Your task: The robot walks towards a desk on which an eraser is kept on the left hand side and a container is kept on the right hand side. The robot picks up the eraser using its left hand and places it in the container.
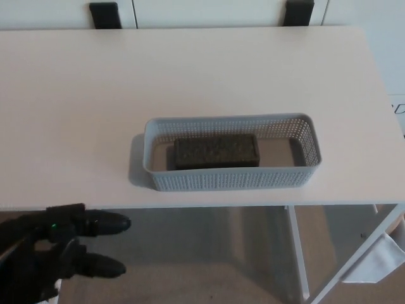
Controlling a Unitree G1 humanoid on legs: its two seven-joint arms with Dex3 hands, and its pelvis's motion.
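nearest, at the bottom left, the left hand (60, 253) hangs below the desk's front edge, fingers (104, 223) spread apart and holding nothing; the right hand does not show. beyond it the pale desk (76, 107) carries a grey perforated container (231, 180) close to its near edge, right of centre. the dark eraser (217, 152) lies flat inside, towards the container's left end. farthest off, two black brackets (105, 14) stand behind the desk's far edge

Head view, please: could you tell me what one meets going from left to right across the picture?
Left hand, below the desk's front edge → container's left wall → eraser lying inside it → container's right wall.
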